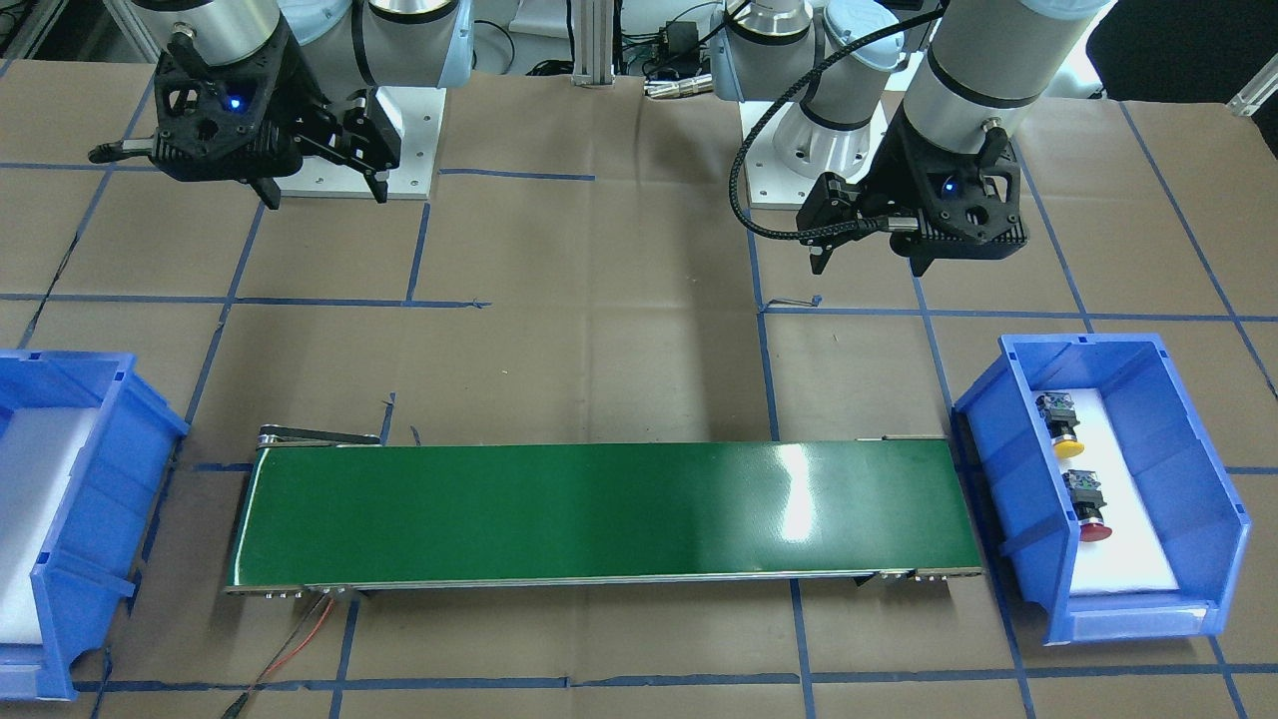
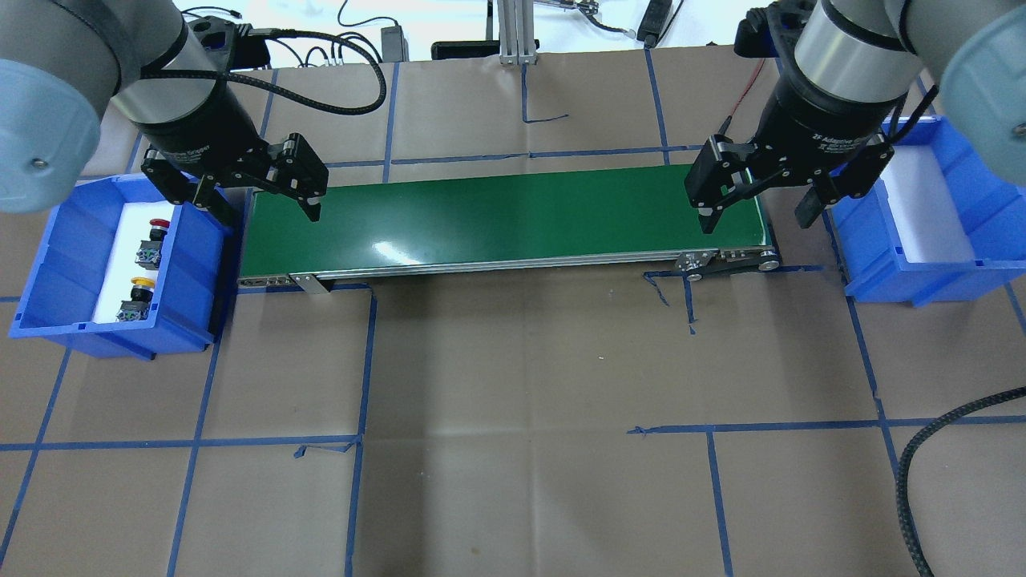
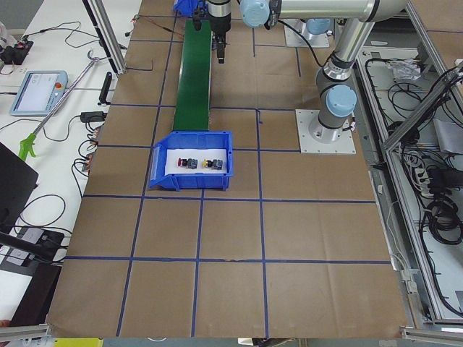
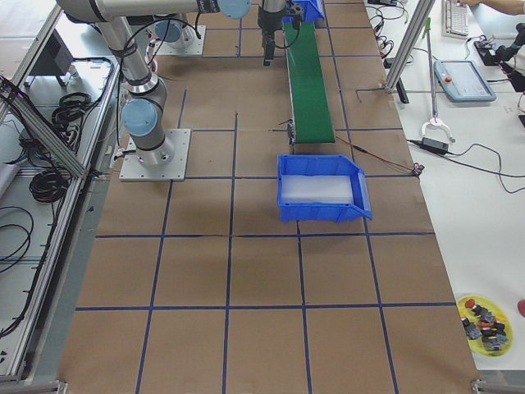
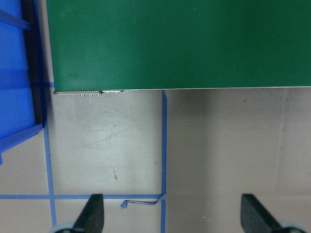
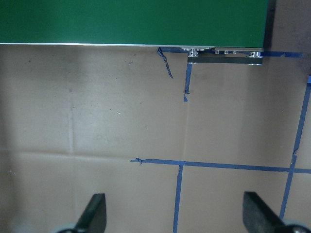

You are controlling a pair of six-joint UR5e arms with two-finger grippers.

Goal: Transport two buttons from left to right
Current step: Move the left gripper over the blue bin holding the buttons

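The yellow button (image 2: 136, 298) and the red button (image 2: 154, 239) lie on the white liner of the blue bin (image 2: 48, 268) at the robot's left end of the green conveyor belt (image 2: 497, 220). In the front view they show as yellow (image 1: 1061, 429) and red (image 1: 1088, 509). My left gripper (image 2: 268, 210) hangs open and empty above the paper near the belt's left end, beside the bin. Its fingers (image 5: 92, 216) stand wide apart over bare paper. My right gripper (image 2: 755, 220) hangs open and empty above the paper near the belt's right end, its fingers (image 6: 95, 213) also wide apart.
A second blue bin (image 2: 986, 200) with only a white liner stands at the belt's right end. Brown paper with blue tape lines covers the table. A yellow plate (image 4: 484, 324) with several spare parts sits at a far table corner.
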